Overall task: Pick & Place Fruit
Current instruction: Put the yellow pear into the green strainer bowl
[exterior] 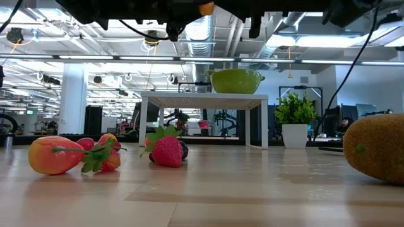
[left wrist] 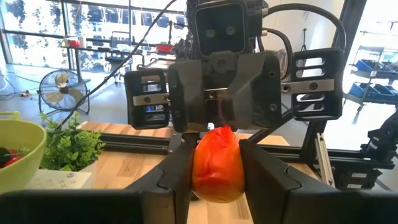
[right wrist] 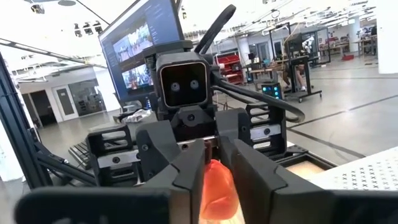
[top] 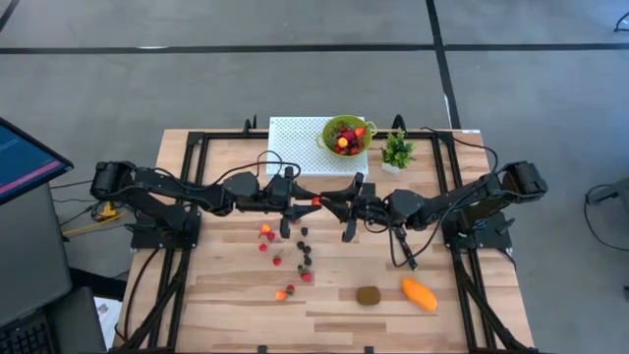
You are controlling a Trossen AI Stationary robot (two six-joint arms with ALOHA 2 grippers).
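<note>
A small red-orange fruit piece (top: 316, 201) hangs in the air above the table's middle, between my two grippers, which meet tip to tip. My left gripper (top: 307, 201) comes from the left, my right gripper (top: 327, 203) from the right; both are shut on this piece. The low view shows it at the top (exterior: 206, 8). Several small berries (top: 285, 251) lie scattered on the wood below. The brown kiwi (top: 369, 295) and the orange mango (top: 420, 294) lie nearer the near edge. A green bowl (top: 346, 136) holding several fruit stands on a white perforated stand (top: 295, 143). My left gripper pinches the red-orange piece (left wrist: 217, 171) between its two fingers (left wrist: 177, 177), coming level from the table's left. The piece is lifted clear of the table. My right gripper pinches the same piece (right wrist: 214, 186) between its two fingers (right wrist: 252, 177), coming level from the table's right, opposite the other gripper.
A small potted plant (top: 397, 150) stands right of the bowl. A slim black object (top: 403, 248) lies under the right arm. Black frame rails run along the table's left and right sides. Bare wood shows along the near edge.
</note>
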